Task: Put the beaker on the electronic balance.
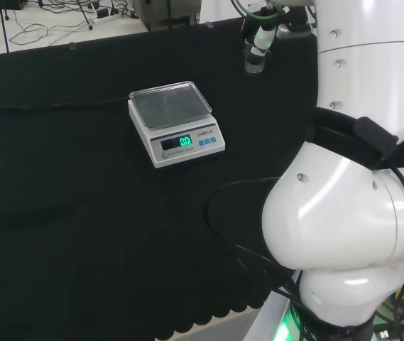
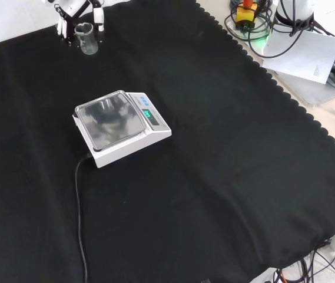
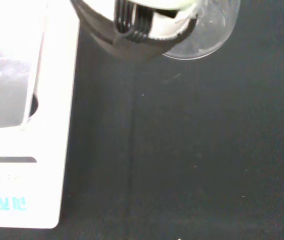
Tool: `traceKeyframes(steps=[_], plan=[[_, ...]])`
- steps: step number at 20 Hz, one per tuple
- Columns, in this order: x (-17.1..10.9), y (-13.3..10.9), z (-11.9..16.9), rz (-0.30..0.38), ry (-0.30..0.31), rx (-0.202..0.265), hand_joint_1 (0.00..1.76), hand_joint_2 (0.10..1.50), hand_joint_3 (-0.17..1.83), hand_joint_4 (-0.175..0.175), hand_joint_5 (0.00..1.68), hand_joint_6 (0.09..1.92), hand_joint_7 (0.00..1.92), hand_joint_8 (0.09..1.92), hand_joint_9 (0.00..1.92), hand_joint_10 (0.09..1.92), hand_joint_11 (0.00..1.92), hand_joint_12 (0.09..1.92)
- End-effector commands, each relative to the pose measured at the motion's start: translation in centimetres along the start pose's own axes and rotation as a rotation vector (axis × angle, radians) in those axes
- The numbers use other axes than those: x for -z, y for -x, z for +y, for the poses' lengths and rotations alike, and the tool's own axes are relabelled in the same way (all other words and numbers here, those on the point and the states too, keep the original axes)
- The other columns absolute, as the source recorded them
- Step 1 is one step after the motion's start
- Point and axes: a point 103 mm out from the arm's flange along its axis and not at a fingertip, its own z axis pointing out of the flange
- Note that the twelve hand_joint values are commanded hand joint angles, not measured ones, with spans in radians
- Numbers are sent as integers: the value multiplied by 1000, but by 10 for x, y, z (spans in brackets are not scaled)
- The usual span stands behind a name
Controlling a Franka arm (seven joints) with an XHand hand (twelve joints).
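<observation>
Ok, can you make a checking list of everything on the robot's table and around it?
Surface: black cloth, scalloped edge.
Job's things: electronic balance, pan bare, display lit; clear beaker far from it, between the hand's fingers.
Clutter: nothing seen on the cloth.
Hand: hand at the beaker, fingers either side of it.
Cables: black cable runs from the balance over the cloth.
Surroundings: paper sheet and loose wires beyond the cloth's edge.

Black scallop-edged cloth (image 2: 226, 177) covers the bench; cables (image 1: 52, 25) trail over the pale floor beyond.
</observation>
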Motion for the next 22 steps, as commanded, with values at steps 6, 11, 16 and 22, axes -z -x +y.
traceKeyframes(steps=[6,11,16,22], plan=[[-16,-52,16,3,44,139,1357,1176,-1,-175,801,1251,690,1301,979,1184,1047,831],[-13,-74,26,-11,46,174,1357,1176,-1,-175,802,1249,692,1298,980,1182,1048,832],[-13,-97,39,-27,35,209,1357,1175,-1,-175,804,1247,693,1295,982,1180,1049,832],[-17,-121,55,-42,22,254,1358,1174,-1,-175,806,1245,695,1293,983,1179,1049,832]])
